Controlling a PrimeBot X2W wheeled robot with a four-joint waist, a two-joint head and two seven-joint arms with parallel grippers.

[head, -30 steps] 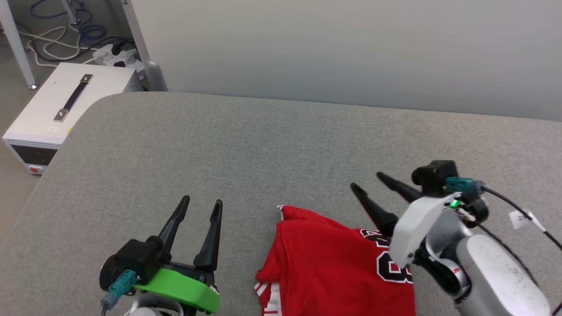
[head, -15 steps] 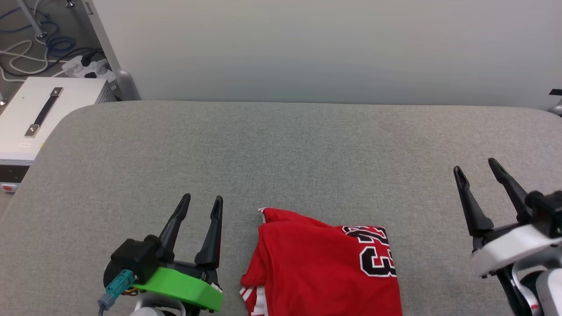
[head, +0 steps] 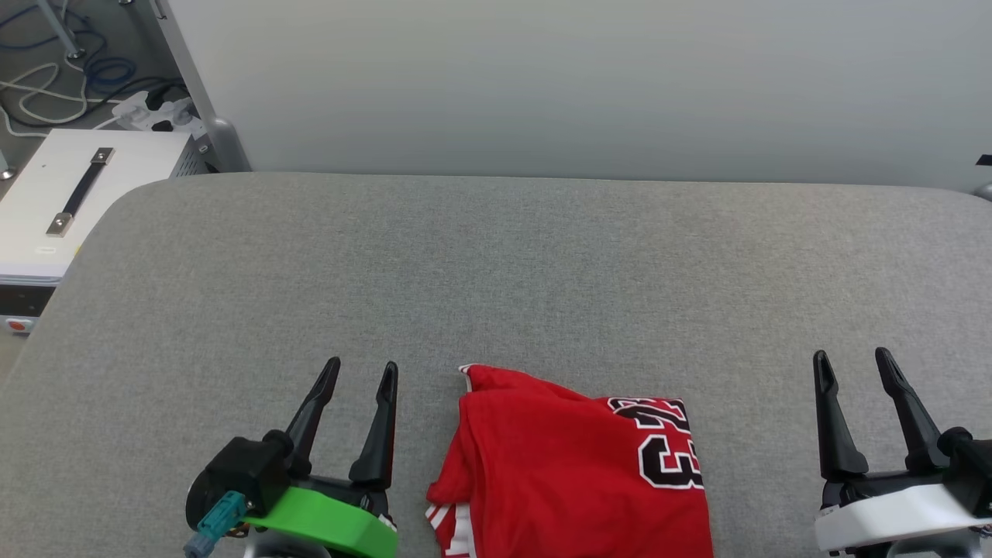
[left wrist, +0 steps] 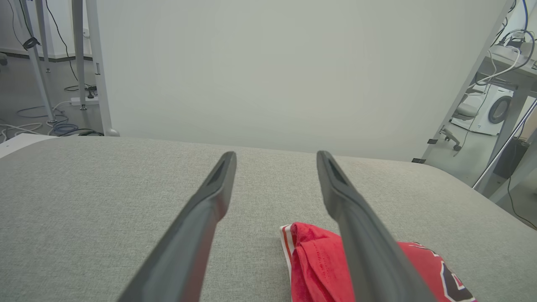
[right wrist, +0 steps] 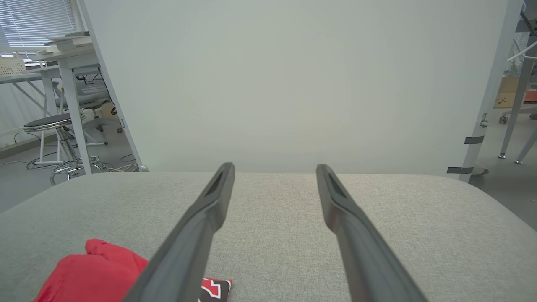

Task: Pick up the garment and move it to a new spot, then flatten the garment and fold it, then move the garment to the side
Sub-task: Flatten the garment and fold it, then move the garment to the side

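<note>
The garment, a red jersey folded into a compact rectangle, lies at the near edge of the grey table, its black "23" print facing up at the right side and striped trim showing at the lower left. My left gripper stands open just left of it, nothing between its fingers. My right gripper is open too, well to the right of the garment and apart from it. The left wrist view has the garment low and right of the left gripper. In the right wrist view the garment lies lower left of the right gripper.
A pale partition wall stands behind the table. A white box with a black handle sits on the floor off the table's left corner, with cables behind it. Bare grey tabletop stretches beyond the garment.
My right gripper lifted off the garment's right side and swung out to the right, then drew back low. The head camera shifted, so the whole scene slid. The garment lies where it was.
</note>
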